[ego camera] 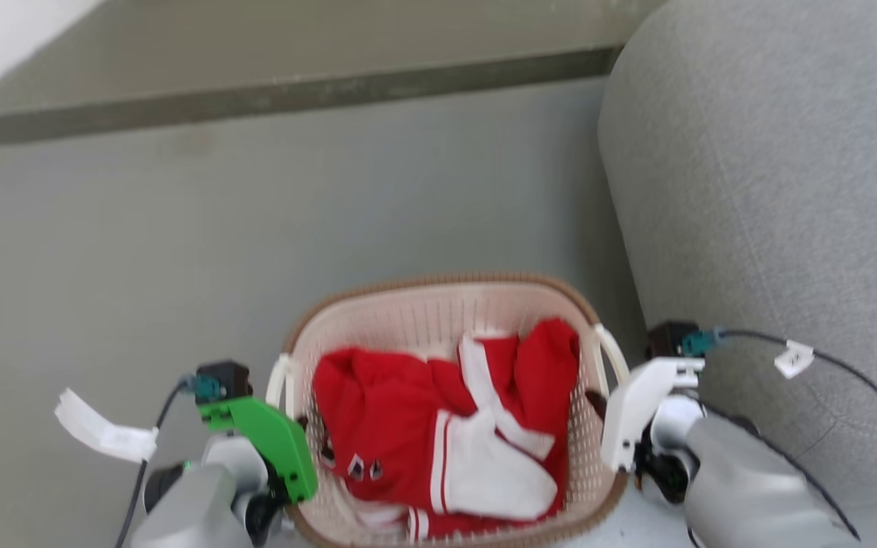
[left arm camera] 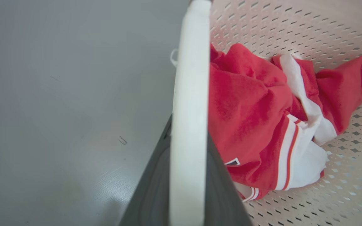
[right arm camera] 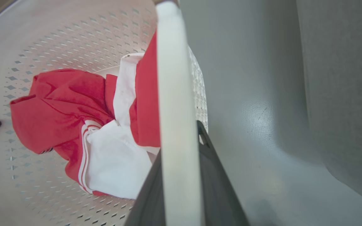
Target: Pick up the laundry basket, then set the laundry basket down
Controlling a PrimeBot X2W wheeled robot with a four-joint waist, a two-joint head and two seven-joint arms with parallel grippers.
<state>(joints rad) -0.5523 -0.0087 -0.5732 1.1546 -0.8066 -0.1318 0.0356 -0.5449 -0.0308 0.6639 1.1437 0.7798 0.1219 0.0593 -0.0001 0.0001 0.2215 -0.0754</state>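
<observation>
1. Left gripper point(left arm camera: 189, 128) is clenched on the left loop handle point(left arm camera: 189, 72). The white bar runs straight up between the two dark fingers, and both press against it with no gap showing.
2. Right gripper point(right arm camera: 179, 138) is clamped tight on the right loop handle point(right arm camera: 170, 62), one finger hard against each side.
3. The laundry basket point(ego camera: 438, 283) is low in the middle of the head view, between the two grippers and close to the robot. Whether its base touches the floor point(ego camera: 180, 243), I cannot tell.
4. Inside it is one crumpled red garment point(ego camera: 408, 411) with white panels and stripes, heaped over most of the perforated bottom.
5. A grey sofa point(ego camera: 773, 190) is just beside the basket's right side, close to the right arm. A low ledge point(ego camera: 294, 91) runs across well beyond the basket.
</observation>
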